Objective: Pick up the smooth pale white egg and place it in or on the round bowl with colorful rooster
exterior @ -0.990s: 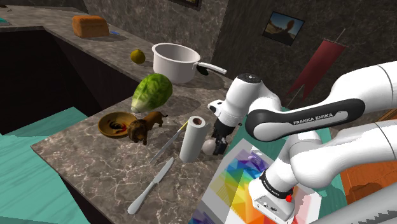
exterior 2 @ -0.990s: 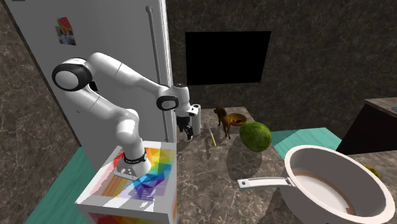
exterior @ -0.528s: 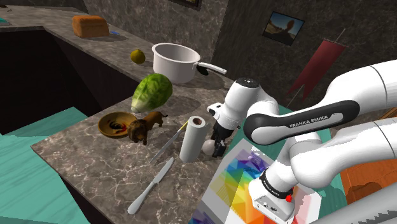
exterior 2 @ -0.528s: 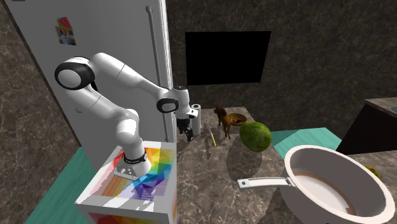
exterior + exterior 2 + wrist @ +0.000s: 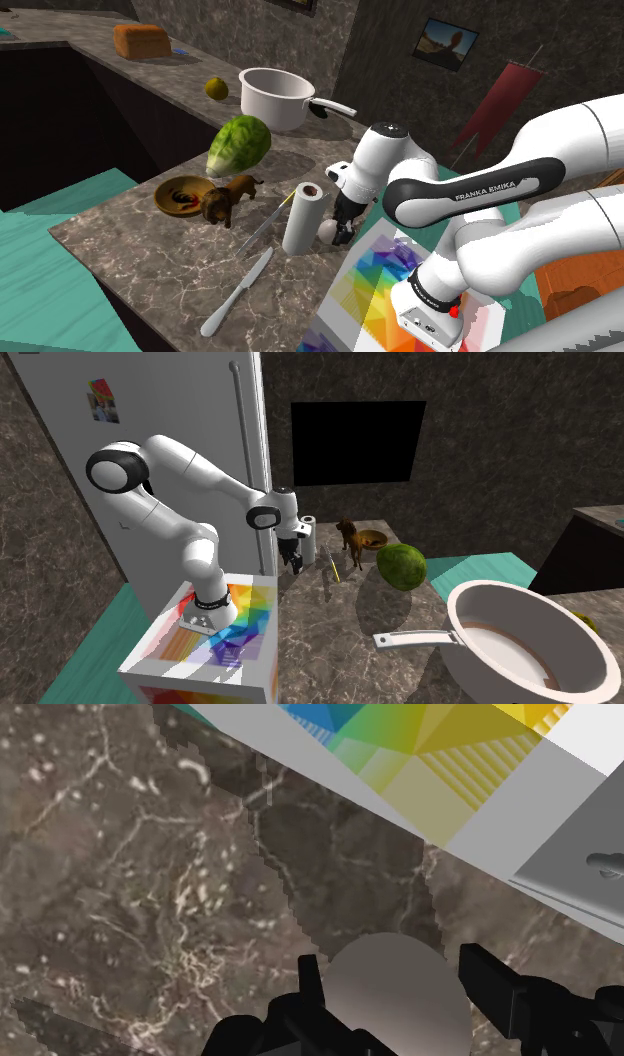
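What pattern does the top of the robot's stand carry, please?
A rainbow mosaic of coloured triangles covers the stand, clearest in the shoulder view.

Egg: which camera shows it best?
Wrist view: the egg shows large and close. Shoulder view gives a small pale patch between the paper roll and the claw. Second exterior view: too small to tell.

The egg (image 5: 398,994) is smooth, pale grey-white, and lies near the edge of a dark marble counter (image 5: 130,250). The bowl (image 5: 165,188) is round, shallow and golden-brown with red inside. It stands upright on the same counter, well apart from the egg.
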Robot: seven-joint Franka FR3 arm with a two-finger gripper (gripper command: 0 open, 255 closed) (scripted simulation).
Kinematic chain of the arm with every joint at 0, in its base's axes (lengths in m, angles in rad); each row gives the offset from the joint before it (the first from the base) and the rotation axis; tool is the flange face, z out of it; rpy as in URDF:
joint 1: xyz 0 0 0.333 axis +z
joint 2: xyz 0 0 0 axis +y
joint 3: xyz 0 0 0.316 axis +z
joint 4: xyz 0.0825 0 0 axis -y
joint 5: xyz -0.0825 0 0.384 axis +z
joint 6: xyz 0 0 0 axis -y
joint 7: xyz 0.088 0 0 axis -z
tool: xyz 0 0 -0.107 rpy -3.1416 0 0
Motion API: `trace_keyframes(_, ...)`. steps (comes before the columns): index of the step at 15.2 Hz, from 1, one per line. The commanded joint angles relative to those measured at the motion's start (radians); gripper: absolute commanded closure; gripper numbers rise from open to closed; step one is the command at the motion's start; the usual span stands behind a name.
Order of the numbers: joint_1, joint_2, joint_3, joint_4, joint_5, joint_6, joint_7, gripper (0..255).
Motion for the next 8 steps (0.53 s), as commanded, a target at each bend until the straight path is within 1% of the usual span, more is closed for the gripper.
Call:
trace_keyframes(1,0.000,0.000,0.000,0.000,0.000,0.000,0.000,255)
trace_keyframes(5,0.000,0.000,0.000,0.000,0.000,0.000,0.000,255)
trace_keyframes(8,0.000,-0.039,-0.003,0.022,-0.002,-0.061,-0.001,255)
